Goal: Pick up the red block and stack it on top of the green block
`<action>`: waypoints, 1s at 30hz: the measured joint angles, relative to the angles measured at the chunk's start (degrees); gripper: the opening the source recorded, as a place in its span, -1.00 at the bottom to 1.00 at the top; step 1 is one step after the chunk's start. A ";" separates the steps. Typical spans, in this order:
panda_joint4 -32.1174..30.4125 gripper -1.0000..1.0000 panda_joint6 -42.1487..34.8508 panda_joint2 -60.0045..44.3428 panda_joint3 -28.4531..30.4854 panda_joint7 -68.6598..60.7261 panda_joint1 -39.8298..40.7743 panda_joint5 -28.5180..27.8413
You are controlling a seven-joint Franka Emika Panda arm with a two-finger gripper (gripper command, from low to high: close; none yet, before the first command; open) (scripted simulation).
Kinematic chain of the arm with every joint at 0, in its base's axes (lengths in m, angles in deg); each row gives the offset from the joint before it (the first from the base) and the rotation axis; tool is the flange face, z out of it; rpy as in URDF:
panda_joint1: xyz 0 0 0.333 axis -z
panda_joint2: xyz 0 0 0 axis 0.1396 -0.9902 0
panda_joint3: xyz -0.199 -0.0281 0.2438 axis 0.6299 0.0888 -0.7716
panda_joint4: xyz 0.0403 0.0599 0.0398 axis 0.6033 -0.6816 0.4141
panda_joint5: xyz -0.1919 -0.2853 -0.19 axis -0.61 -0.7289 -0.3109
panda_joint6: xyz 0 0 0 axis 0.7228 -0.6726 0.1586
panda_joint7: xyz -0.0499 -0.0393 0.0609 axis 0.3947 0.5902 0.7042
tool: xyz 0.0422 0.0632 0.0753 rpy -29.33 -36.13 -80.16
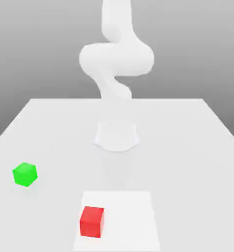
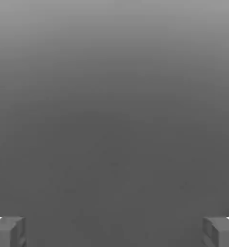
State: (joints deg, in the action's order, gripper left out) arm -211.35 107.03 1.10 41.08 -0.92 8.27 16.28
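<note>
I'm up high above the table (image 1: 187, 128), my white arm (image 1: 116, 59) curling over its base at the far middle of the surface. My gripper (image 2: 114, 231) is spread wide, and there is nothing between the fingers (image 2: 7, 232). In the hand view the two grey fingertips sit far apart at opposite corners, with plain grey background between them. No block there, so I'm holding nothing.

Now the exterior view. The red block (image 1: 92, 221) sits on the near part of the table, resting flat on a brighter white square patch (image 1: 128, 216) and close to that patch's edge on the exterior view's left. It stands square, one face turned toward the camera, its top face lit a little brighter.

The green block (image 1: 24, 174) is off toward the exterior view's left, a bit farther back than the red one. It rests on the bare table, outside the white patch, turned slightly so that a corner edge faces the camera. A faint shadow lies under it.

The two blocks are well apart, not touching, with open tabletop between them. Both are well clear of my arm's base, which stands farther back. The red block is not stacked on anything; it is still down on the surface.
</note>
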 joint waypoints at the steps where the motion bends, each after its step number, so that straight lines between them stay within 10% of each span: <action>1: -0.71 0.00 1.03 -2.26 0.21 0.00 0.10 0.03; 28: -13.52 0.00 30.66 -58.54 2.34 -1.83 4.05 3.16; 29: -13.37 -1.00 31.57 -59.59 2.15 -1.97 4.21 3.35; 30: -13.37 -1.00 31.57 -59.59 2.15 -1.97 4.21 3.35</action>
State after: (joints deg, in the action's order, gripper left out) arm -224.71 138.59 -58.49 43.23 -2.89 12.48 19.63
